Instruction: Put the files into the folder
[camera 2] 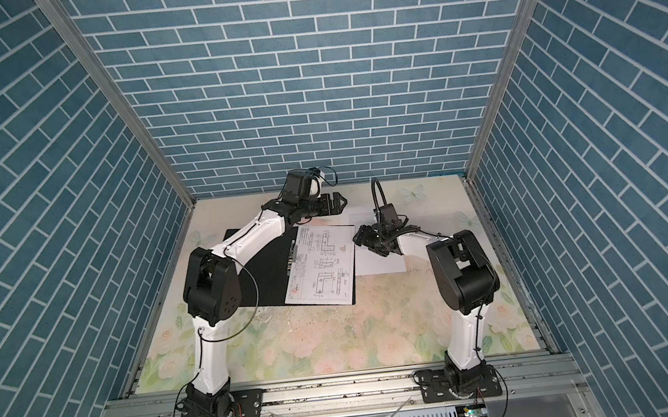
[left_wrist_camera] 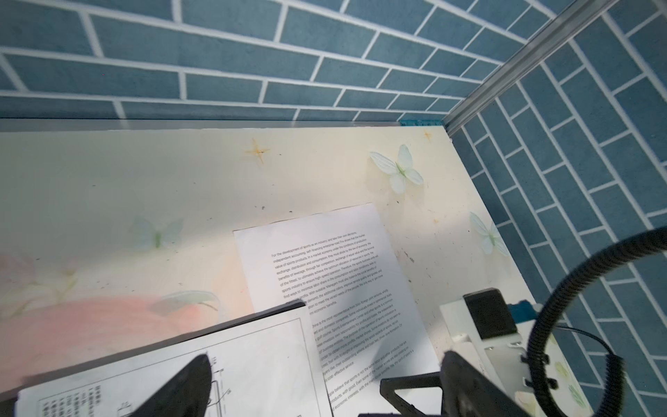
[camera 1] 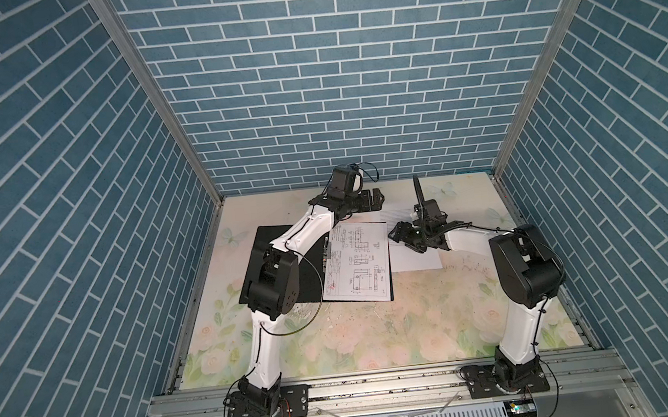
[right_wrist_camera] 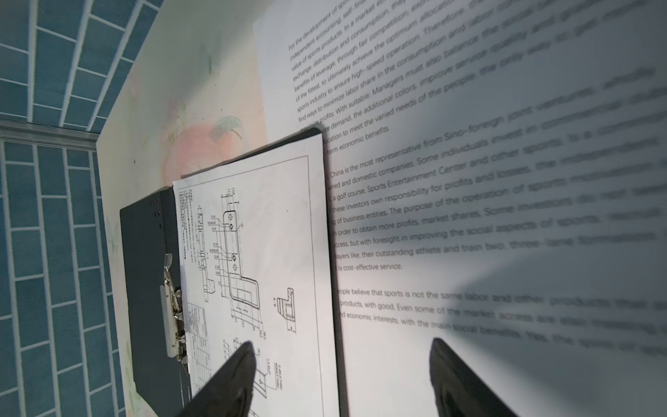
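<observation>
Looked like a lab robot cell: brick-print walls [camera 1: 313, 94], aluminium frame posts [camera 1: 164, 109], floral-print tabletop [camera 1: 377, 330].

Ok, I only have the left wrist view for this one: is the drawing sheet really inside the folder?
Observer: Yes. In both top views the drawing sheet lies on the right half of the open folder, black inside up.
Operator: Is it clipped down?
Observer: The right wrist view shows a metal clip along the sheet's spine-side edge; whether it pins the sheet I cannot tell.
Operator: Where's the right end effector?
Observer: The right end effector is over the text sheet beside the folder, jaws apart, holding nothing.
</observation>
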`<state>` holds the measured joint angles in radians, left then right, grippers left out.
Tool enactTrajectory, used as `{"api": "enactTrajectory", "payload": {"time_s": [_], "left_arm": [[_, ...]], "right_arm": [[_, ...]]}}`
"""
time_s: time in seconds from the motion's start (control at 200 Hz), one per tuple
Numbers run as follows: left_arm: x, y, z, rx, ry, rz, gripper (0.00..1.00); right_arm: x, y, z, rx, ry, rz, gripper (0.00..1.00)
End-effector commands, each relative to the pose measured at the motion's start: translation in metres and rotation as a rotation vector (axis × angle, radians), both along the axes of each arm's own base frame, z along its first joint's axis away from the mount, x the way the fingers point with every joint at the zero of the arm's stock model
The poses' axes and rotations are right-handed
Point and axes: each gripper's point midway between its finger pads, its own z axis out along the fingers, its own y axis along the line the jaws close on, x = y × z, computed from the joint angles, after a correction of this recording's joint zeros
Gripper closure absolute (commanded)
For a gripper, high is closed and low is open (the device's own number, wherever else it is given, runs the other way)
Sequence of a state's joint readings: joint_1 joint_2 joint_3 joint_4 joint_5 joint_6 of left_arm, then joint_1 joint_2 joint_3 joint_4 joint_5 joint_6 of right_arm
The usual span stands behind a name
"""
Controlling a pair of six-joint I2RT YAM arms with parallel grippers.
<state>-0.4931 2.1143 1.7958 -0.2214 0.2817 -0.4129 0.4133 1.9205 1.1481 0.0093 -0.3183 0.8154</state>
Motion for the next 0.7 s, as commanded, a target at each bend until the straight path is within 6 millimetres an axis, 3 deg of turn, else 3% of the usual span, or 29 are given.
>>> {"api": "enactTrajectory", "payload": {"time_s": [0.0, 0.26, 0.69], "left_arm": [[0.001, 0.022, -0.008, 0.003, 0.008, 0.038, 0.0], [-0.006, 0.048, -0.014, -0.002, 0.026, 0.069, 0.0], [-0.018, 0.071, -0.016, 0.0, 0.034, 0.099, 0.0]], "right_arm": [[0.014, 0.021, 0.013, 0.07, -0.017, 0.001, 0.26], [0.018, 0.04, 0.006, 0.085, 0.0, 0.022, 0.27], [0.023, 0.065, -0.001, 0.104, 0.037, 0.058, 0.27]]}}
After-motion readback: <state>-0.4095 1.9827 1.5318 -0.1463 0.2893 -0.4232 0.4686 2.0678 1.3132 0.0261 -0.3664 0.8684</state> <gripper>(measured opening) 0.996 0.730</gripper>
